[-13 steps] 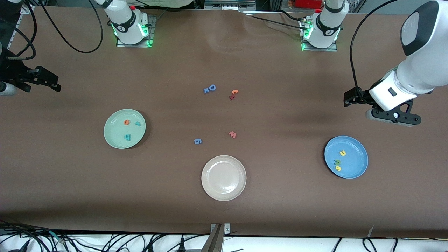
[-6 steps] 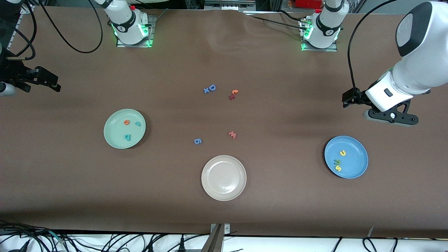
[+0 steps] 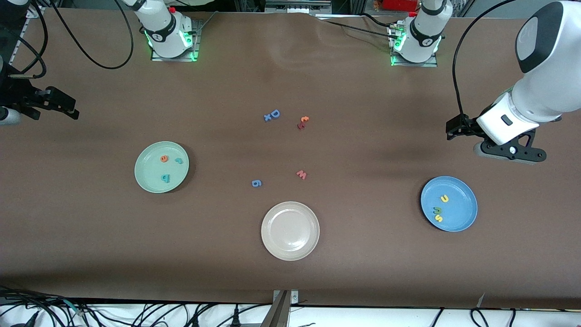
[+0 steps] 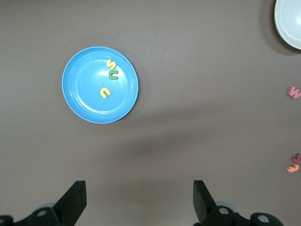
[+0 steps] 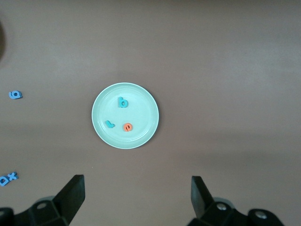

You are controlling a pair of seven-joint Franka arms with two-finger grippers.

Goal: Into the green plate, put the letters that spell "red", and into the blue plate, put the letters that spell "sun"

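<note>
Nearest the front camera on the brown tabletop (image 3: pixel 363 254) lies the beige plate (image 3: pixel 290 230), with nothing on it. A little farther, toward the left arm's end, sits the blue plate (image 3: pixel 449 204) holding the yellow "s" (image 3: pixel 439 218), the olive "n" (image 3: pixel 437 210) touching it, and the yellow "u" (image 3: pixel 445 198) just apart; the left wrist view shows the same three on that plate. Farther than the beige plate, mid-table, lie the blue "g" (image 3: pixel 256 183) and the pink "w" (image 3: pixel 302 174), well apart from each other. Toward the right arm's end is the green plate (image 3: pixel 161 167), carrying the teal "d" (image 3: pixel 165 178), the teal "r" (image 3: pixel 179 160) and the orange "e" (image 3: pixel 164 158). Farther still, near the table's middle, the blue "D" (image 3: pixel 275 113) lies touching a small blue "x" (image 3: pixel 267 117), and beside them are an orange letter (image 3: pixel 304 119) and a dark red letter (image 3: pixel 301 125), touching. The left gripper (image 4: pixel 139 200) hangs over bare tabletop near the blue plate, jaws spread wide and holding nothing. The right gripper (image 5: pixel 136 197) waits high over the tabletop's edge at the right arm's end, jaws likewise spread and holding nothing.
</note>
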